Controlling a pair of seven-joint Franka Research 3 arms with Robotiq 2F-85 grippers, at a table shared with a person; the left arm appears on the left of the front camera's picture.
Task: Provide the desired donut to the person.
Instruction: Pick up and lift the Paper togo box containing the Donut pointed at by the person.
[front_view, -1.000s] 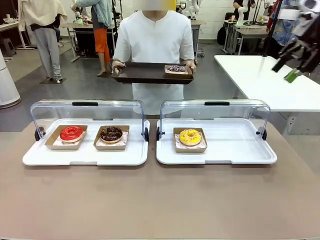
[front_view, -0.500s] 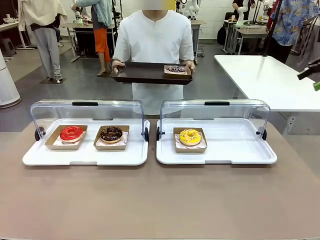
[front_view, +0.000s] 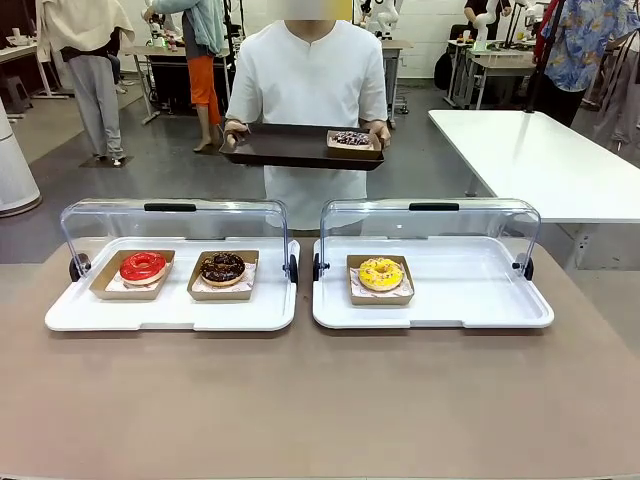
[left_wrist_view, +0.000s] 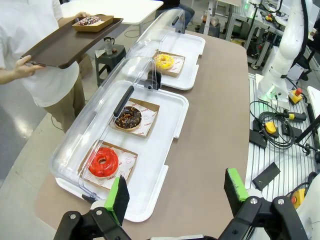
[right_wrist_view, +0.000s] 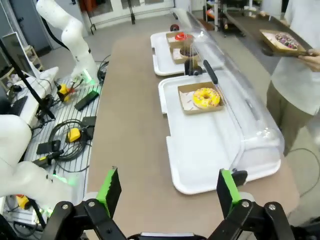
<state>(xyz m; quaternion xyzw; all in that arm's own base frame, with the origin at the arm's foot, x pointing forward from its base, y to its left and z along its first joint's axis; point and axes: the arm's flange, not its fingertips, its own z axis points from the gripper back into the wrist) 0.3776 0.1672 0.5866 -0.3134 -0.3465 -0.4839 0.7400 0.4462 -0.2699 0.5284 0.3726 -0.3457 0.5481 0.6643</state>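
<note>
The left hand (left_wrist_view: 177, 189) hovers high over the near left end of the table (front_view: 300, 400). Its jaws are spread wide and hold nothing. Ahead of it and below sits the left case (front_view: 170, 315), its clear cover rolled back to the far side, so the red donut (front_view: 143, 266) and the chocolate donut (front_view: 222, 267) lie open to the robot's side.

Across the table, about the middle, the person (front_view: 310, 90) stands holding a dark serving tray (front_view: 280, 148) level by both ends, its long axis parallel to the table's far edge. The sprinkled donut (front_view: 352, 138) sits in a card tray at the robot's right end of the serving tray, next to the person's hand there. It is beyond both cases and well apart from either robot hand.

To the right, the right case (front_view: 470, 300) is open the same way and holds the yellow donut (front_view: 380, 273) near its left side. The right hand (right_wrist_view: 168, 190) hangs above the near right part of the table, released and empty.

A donut on the serving tray suggests the handover is done. If more reaching toward it is needed, the right arm is the nearer one, since the donut lies on that side of the middle, up and past the right case's raised cover.
</note>
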